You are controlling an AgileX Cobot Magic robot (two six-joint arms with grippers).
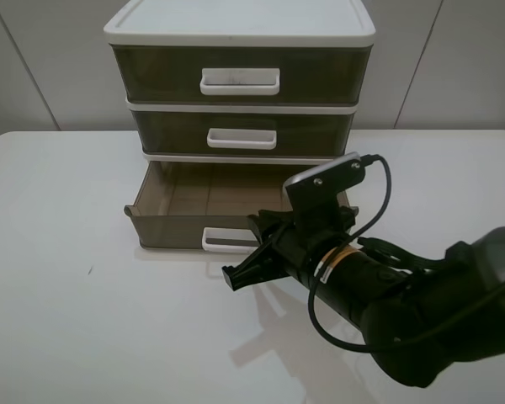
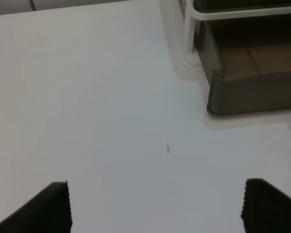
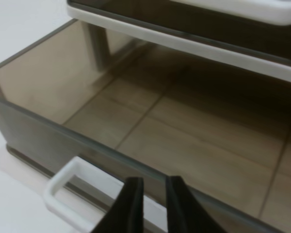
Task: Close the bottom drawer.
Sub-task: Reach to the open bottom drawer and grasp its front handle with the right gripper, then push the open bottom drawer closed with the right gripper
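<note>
The bottom drawer (image 1: 172, 225) of the white-framed unit (image 1: 240, 29) is pulled out and empty. It is smoky brown with a white loop handle (image 1: 227, 241). My right gripper (image 1: 240, 276) is just in front of the drawer's front wall, at the handle's right end. In the right wrist view the drawer (image 3: 184, 141) fills the frame. There its handle (image 3: 68, 189) lies beside my right gripper (image 3: 154, 201), whose jaws are almost together with nothing between them. My left gripper (image 2: 157, 208) is open and empty over bare table; the drawer's left corner (image 2: 252, 92) shows far from it.
The middle drawer (image 1: 241, 135) and top drawer (image 1: 240, 77) are pushed in. The unit stands at the back of a white table (image 1: 67, 295). My right arm and its cable (image 1: 379, 210) lie in front of the drawer's right half. A wall stands behind the unit.
</note>
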